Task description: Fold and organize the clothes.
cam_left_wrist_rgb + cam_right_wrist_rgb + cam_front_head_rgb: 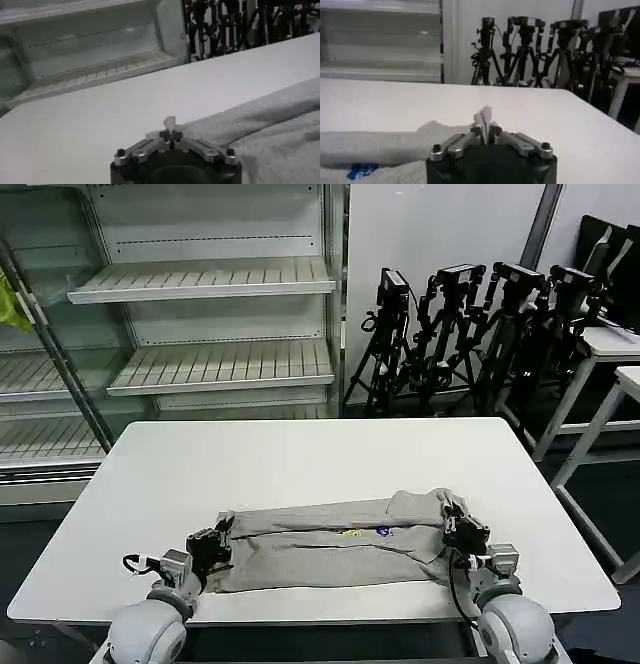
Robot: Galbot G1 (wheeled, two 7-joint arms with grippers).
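Observation:
The clothes are one light grey shirt (pixel 330 549) lying as a long folded band across the near part of the white table (pixel 300 459), with a small coloured print (pixel 365 532) showing in the middle. My left gripper (pixel 218 536) is shut on the shirt's left end, a pinch of grey cloth (pixel 169 123) sticking up between its fingers. At the shirt's right end my right gripper (pixel 457 522) is shut on a fold of the fabric (pixel 484 118). A blue part of the print (pixel 362 170) shows beside the right gripper (pixel 487 131).
White empty shelving (pixel 200 284) stands behind the table on the left. Several black camera tripods (pixel 470 334) stand at the back right, next to another white table (pixel 615 374). A yellow-green cloth (pixel 10 299) hangs at the far left. The table's far half is bare.

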